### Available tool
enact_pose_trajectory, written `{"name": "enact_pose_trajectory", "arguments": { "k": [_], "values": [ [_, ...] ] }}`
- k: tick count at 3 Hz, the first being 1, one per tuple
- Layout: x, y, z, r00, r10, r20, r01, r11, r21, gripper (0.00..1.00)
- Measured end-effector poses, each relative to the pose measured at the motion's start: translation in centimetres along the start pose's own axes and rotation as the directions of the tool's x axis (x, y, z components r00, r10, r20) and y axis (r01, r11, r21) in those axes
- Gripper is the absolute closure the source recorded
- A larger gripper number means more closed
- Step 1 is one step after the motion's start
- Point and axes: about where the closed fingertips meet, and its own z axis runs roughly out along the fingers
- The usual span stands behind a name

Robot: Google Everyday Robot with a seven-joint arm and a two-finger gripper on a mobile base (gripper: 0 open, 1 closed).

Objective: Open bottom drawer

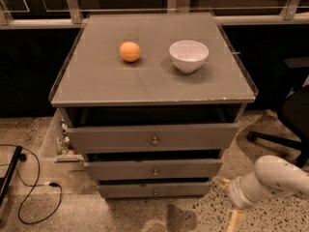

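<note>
The grey cabinet (149, 81) has three drawers, each pulled out a little. The bottom drawer (130, 190) is the lowest, a flat grey front with a small round knob (155, 192), and it sticks out slightly less than the middle drawer (120, 169). My gripper (228, 201) is low at the right, just past the bottom drawer's right end and not touching it. Its two pale fingers (221, 181) are spread apart with nothing between them. The white forearm (277, 178) runs off to the right edge.
An orange ball (130, 51) and a white bowl (189, 55) sit on the cabinet top. An office chair base (270, 138) stands at the right. A white bin with small items (60, 141) and a black cable (29, 187) lie at the left on the speckled floor.
</note>
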Motion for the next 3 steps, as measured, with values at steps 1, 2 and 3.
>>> {"name": "enact_pose_trajectory", "arguments": {
  "k": [1, 2, 3],
  "values": [
    [2.4, -1.6, 3.7, 0.996, -0.04, -0.074, 0.045, 0.9965, 0.071, 0.0],
    [5.0, -4.1, 6.7, 0.989, -0.09, -0.119, 0.11, 0.9777, 0.179, 0.0],
    [6.4, -7.8, 8.3, 0.983, -0.125, -0.132, 0.161, 0.9338, 0.319, 0.0]
  ]
}}
